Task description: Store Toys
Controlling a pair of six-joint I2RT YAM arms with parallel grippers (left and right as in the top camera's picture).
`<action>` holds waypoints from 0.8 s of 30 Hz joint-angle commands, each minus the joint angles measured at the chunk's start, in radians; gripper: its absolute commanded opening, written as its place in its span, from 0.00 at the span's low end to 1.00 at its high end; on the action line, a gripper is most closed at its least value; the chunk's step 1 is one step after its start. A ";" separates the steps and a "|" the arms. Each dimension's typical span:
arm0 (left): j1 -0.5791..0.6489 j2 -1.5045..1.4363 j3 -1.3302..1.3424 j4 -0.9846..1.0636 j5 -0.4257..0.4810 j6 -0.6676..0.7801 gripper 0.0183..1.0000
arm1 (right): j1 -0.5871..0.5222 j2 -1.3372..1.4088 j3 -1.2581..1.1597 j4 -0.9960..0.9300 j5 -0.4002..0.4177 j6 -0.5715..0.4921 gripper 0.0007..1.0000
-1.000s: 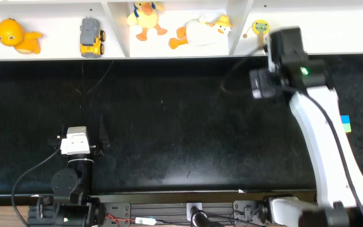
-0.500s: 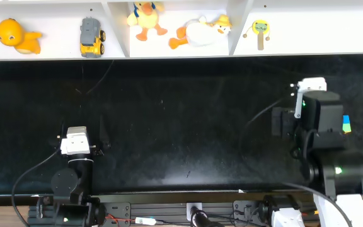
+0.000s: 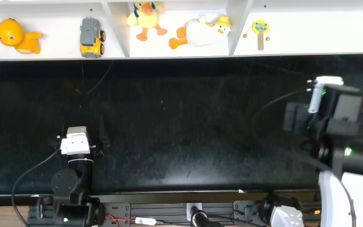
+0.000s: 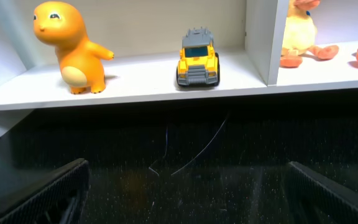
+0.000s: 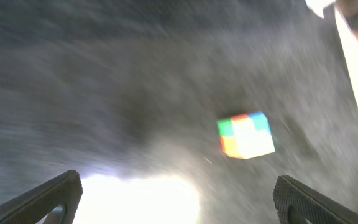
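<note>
While the right arm (image 3: pixel 336 145) stands over the right end of the black surface (image 3: pixel 181 126), its claw (image 5: pixel 176 180) is spread wide and holds nothing; a many-coloured cube (image 5: pixel 246 135) lies flat on the surface well below the fingertips, touching neither finger. At the left, the left arm (image 3: pixel 74 151) sits low near its base; the left claw (image 4: pixel 188 168) is likewise wide and empty, its two fingers (image 4: pixel 61 186) far apart, facing the white shelf (image 3: pixel 55 55) along the far edge of the surface. On that shelf the left compartment holds an orange dinosaur figure (image 4: pixel 70 46), upright, and a yellow toy truck (image 4: pixel 197 57) with a grey top, the two standing apart; the middle compartment holds a yellow plush duck (image 3: pixel 145 19) sitting up and, just beside it, a white plush duck (image 3: pixel 197 31) lying on its side; the right compartment holds a small yellow toy with a handle (image 3: pixel 260 31), though its exact kind is too small to tell.
</note>
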 commanded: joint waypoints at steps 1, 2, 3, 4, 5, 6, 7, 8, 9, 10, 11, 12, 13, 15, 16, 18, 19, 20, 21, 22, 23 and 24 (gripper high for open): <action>-0.005 -0.012 -0.001 0.000 -0.011 0.016 1.00 | -0.197 0.133 -0.010 0.002 -0.037 -0.229 1.00; -0.005 -0.012 -0.001 0.000 -0.011 0.016 1.00 | -0.248 0.168 -0.010 0.013 -0.068 -0.276 1.00; -0.005 -0.012 -0.001 0.000 -0.011 0.016 1.00 | -0.305 0.211 -0.010 0.041 -0.096 -0.319 1.00; -0.005 -0.012 -0.001 0.000 -0.011 0.016 1.00 | -0.351 0.245 -0.010 0.064 -0.134 -0.325 1.00; -0.005 -0.012 -0.001 0.000 -0.011 0.015 1.00 | -0.394 0.280 -0.010 0.099 -0.166 -0.342 0.99; -0.005 -0.012 -0.001 0.000 -0.011 0.016 1.00 | -0.432 0.310 -0.010 0.139 -0.188 -0.343 1.00; -0.005 -0.012 -0.001 0.001 -0.011 0.016 1.00 | -0.460 0.333 -0.010 0.173 -0.212 -0.343 1.00; -0.005 -0.012 -0.001 0.000 -0.012 0.016 1.00 | -0.479 0.352 -0.010 0.206 -0.233 -0.343 0.99; -0.005 -0.012 -0.001 0.000 -0.011 0.016 1.00 | -0.493 0.368 -0.010 0.232 -0.245 -0.350 1.00; -0.005 -0.012 -0.001 0.000 -0.011 0.016 1.00 | -0.500 0.382 -0.010 0.249 -0.257 -0.377 1.00; -0.005 -0.012 -0.001 0.000 -0.011 0.016 1.00 | -0.505 0.396 -0.010 0.259 -0.261 -0.403 1.00; -0.005 -0.012 -0.001 0.000 -0.012 0.016 1.00 | -0.506 0.410 -0.010 0.259 -0.270 -0.428 1.00; -0.005 -0.012 -0.001 0.000 -0.011 0.016 1.00 | -0.505 0.425 -0.010 0.257 -0.280 -0.455 1.00; -0.005 -0.012 -0.001 0.000 -0.011 0.016 1.00 | -0.505 0.459 -0.010 0.273 -0.287 -0.486 1.00; -0.005 -0.012 -0.001 0.000 -0.011 0.016 1.00 | -0.504 0.475 -0.010 0.288 -0.286 -0.489 1.00; -0.005 -0.012 -0.001 0.001 -0.011 0.015 1.00 | -0.499 0.504 -0.010 0.316 -0.294 -0.491 0.99; -0.005 -0.012 -0.001 0.000 -0.011 0.016 1.00 | -0.497 0.514 -0.010 0.325 -0.301 -0.493 1.00; -0.005 -0.012 -0.001 0.000 -0.011 0.016 1.00 | -0.494 0.523 -0.010 0.328 -0.302 -0.501 1.00; -0.005 -0.012 -0.001 0.000 -0.011 0.016 1.00 | -0.494 0.531 -0.010 0.330 -0.301 -0.512 1.00; -0.005 -0.012 -0.001 0.000 -0.011 0.016 1.00 | -0.494 0.542 -0.011 0.330 -0.299 -0.523 1.00; -0.005 -0.012 -0.001 0.000 -0.012 0.016 1.00 | -0.494 0.553 -0.013 0.330 -0.294 -0.528 1.00; -0.005 -0.012 -0.001 0.000 -0.011 0.015 1.00 | -0.494 0.563 -0.019 0.330 -0.287 -0.540 1.00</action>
